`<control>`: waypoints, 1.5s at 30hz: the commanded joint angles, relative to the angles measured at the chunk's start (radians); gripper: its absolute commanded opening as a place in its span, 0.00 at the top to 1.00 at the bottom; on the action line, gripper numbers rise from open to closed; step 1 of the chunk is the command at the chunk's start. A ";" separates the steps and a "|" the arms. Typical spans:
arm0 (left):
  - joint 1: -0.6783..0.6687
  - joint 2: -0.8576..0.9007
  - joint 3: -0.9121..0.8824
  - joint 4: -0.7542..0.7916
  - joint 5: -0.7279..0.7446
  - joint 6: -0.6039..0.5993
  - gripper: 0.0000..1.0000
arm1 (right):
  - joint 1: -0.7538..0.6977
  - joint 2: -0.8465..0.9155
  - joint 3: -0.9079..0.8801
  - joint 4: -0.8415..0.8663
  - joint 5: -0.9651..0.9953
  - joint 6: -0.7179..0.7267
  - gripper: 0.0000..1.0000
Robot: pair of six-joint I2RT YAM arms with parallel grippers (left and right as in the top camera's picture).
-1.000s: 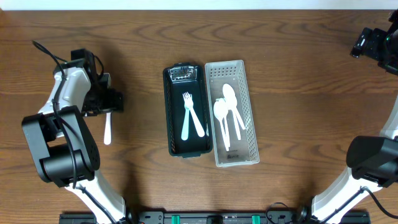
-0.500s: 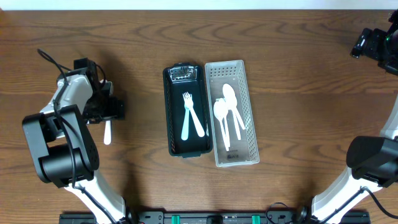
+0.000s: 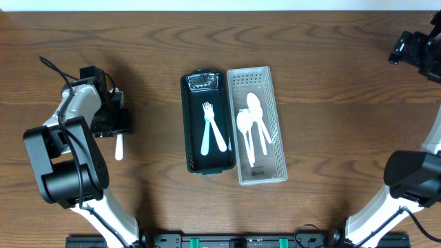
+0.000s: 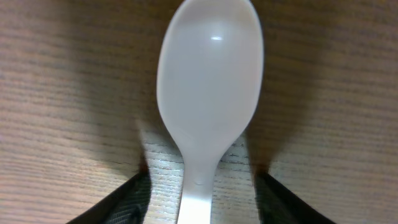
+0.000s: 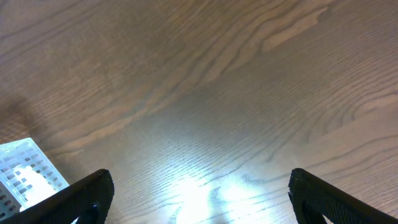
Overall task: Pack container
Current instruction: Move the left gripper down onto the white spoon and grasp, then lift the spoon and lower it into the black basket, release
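A white plastic spoon (image 3: 118, 147) lies on the wooden table at the left. My left gripper (image 3: 112, 129) is down over its handle. In the left wrist view the spoon (image 4: 208, 99) lies between my open fingers (image 4: 200, 199), with a gap on each side. A black container (image 3: 205, 124) in the middle holds white forks. A white perforated container (image 3: 273, 138) beside it holds several white spoons. My right gripper (image 3: 413, 49) is open and empty at the far right; its wrist view shows bare table between its fingers (image 5: 199, 199).
The two containers stand side by side, touching. A corner of the white container (image 5: 25, 168) shows in the right wrist view. The table's far edge runs along the top of the overhead view.
My left gripper has moved down along the spoon toward the front of the table and sits lower over its handle. The right arm has not moved.
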 commanded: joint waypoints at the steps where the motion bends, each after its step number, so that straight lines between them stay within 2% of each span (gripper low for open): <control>1: 0.005 0.001 -0.013 0.004 0.000 0.008 0.63 | -0.005 -0.006 -0.005 -0.002 -0.001 -0.011 0.07; 3: 0.005 0.001 -0.013 0.005 0.000 0.007 0.79 | -0.005 -0.006 -0.005 -0.002 -0.001 -0.011 0.07; 8: 0.005 0.001 -0.012 0.005 0.000 0.003 0.94 | -0.005 -0.006 -0.005 -0.002 -0.001 -0.011 0.07; 12: 0.000 -0.010 0.010 -0.024 0.000 -0.048 0.94 | -0.005 -0.006 -0.005 -0.002 -0.001 -0.011 0.08; 16: -0.036 -0.062 0.100 -0.135 0.000 -0.092 0.94 | -0.005 -0.006 -0.005 0.000 -0.001 -0.011 0.07; 22: -0.201 -0.196 0.349 -0.381 0.002 -0.110 0.94 | -0.005 -0.006 -0.005 0.003 -0.001 -0.011 0.07; 25: -0.308 -0.245 0.448 -0.432 0.002 -0.141 0.94 | -0.005 -0.006 -0.005 0.003 -0.001 -0.011 0.07; 28: -0.414 -0.276 0.494 -0.429 0.005 -0.209 0.94 | -0.005 -0.006 -0.005 0.003 -0.001 -0.011 0.07; 34: -0.573 -0.258 0.475 -0.422 0.008 -0.431 0.94 | -0.005 -0.006 -0.005 0.002 -0.003 -0.011 0.07; 45: -0.710 -0.078 0.413 -0.335 0.012 -0.467 0.94 | -0.005 -0.006 -0.005 -0.001 -0.019 -0.011 0.07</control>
